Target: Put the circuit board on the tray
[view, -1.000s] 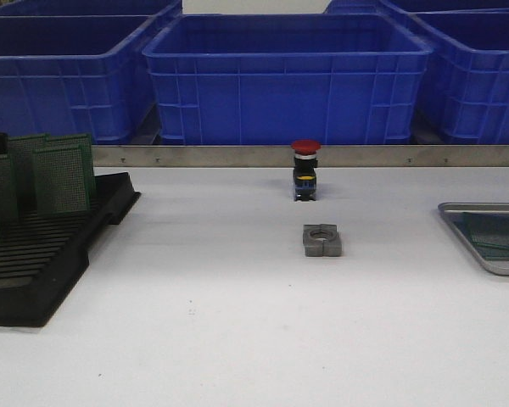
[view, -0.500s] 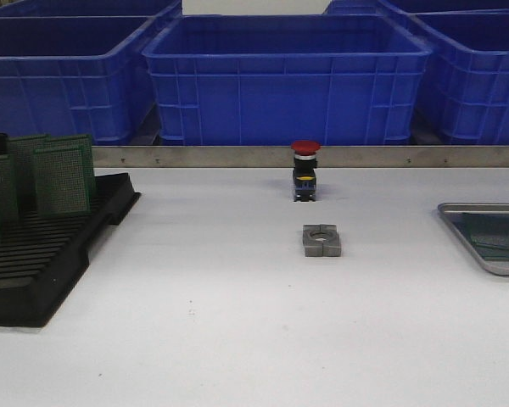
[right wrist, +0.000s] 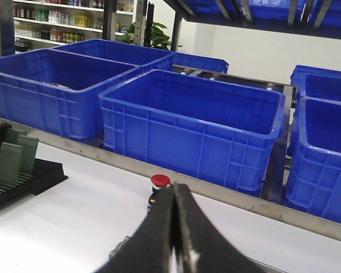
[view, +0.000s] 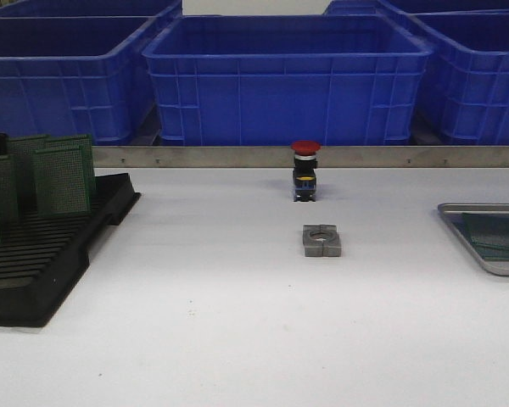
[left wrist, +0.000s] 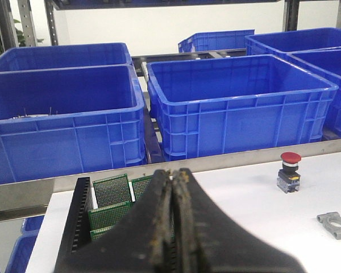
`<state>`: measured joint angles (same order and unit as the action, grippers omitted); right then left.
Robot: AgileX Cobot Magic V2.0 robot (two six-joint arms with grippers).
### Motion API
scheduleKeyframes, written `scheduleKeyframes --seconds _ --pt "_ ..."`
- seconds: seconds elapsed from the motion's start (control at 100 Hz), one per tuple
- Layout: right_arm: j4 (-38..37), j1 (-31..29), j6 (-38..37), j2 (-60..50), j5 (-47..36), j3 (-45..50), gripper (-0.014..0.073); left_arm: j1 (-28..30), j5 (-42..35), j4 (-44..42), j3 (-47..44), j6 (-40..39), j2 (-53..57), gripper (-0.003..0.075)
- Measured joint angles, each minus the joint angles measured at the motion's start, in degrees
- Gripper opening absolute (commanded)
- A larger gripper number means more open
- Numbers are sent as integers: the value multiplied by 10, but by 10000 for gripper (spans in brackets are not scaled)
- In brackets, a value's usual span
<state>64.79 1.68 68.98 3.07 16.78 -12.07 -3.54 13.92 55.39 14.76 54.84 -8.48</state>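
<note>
Front view: the tray [view: 458, 222] lies at the surface's [view: 237, 322] right edge, green circuit boards [view: 497, 235] flat inside it; more boards [view: 59, 178] stand upright in the black rack [view: 42, 254] at left.

Left wrist view: the left gripper's [left wrist: 175, 196] fingers are pressed together, empty.

Right wrist view: the right gripper's [right wrist: 174, 211] fingers are likewise together, holding nothing.
</note>
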Motion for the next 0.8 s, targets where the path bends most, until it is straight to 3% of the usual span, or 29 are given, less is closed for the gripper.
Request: scheduleKeyframes --seconds 0.8 --pt "1 0 0 -8 12 0 -61 0 -1 0 -16 0 11 -20"
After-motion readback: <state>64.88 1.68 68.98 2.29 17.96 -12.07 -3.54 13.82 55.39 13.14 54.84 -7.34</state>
